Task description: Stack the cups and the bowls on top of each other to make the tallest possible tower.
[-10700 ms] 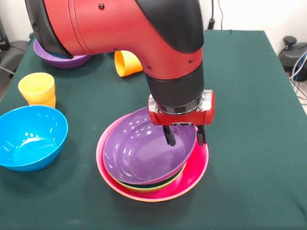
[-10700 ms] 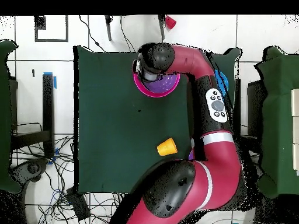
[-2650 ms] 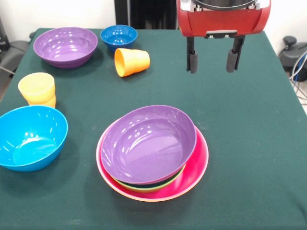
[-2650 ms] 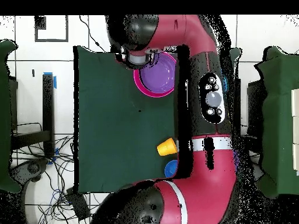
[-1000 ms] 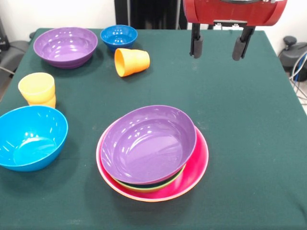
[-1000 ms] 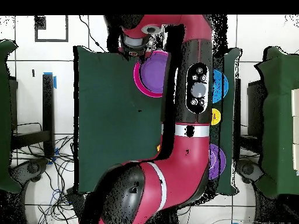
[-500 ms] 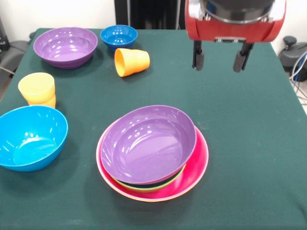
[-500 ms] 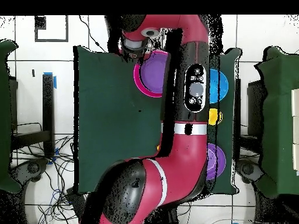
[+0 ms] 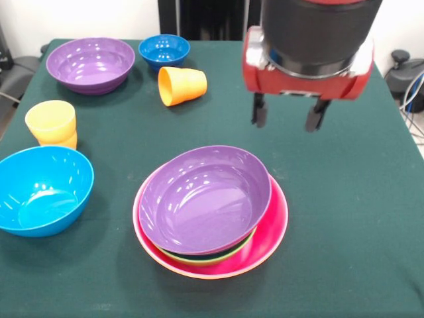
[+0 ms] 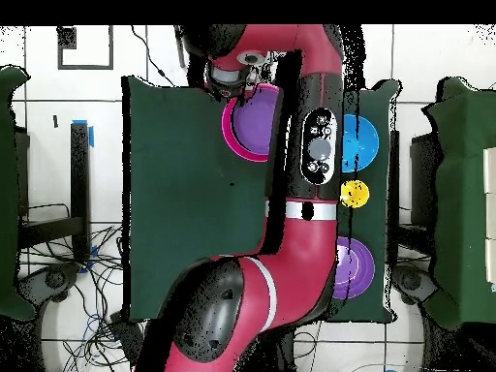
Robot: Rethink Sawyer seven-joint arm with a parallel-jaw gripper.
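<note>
While the gripper (image 9: 286,119) hangs with jaws spread and empty high above its right edge, the tower (image 9: 211,215) sits mid-table, purple bowl (image 9: 202,199) topmost; light blue bowl (image 9: 41,189) alongside; yellow cups (image 9: 52,124), nested; orange cup (image 9: 181,85), tipped over.
</note>
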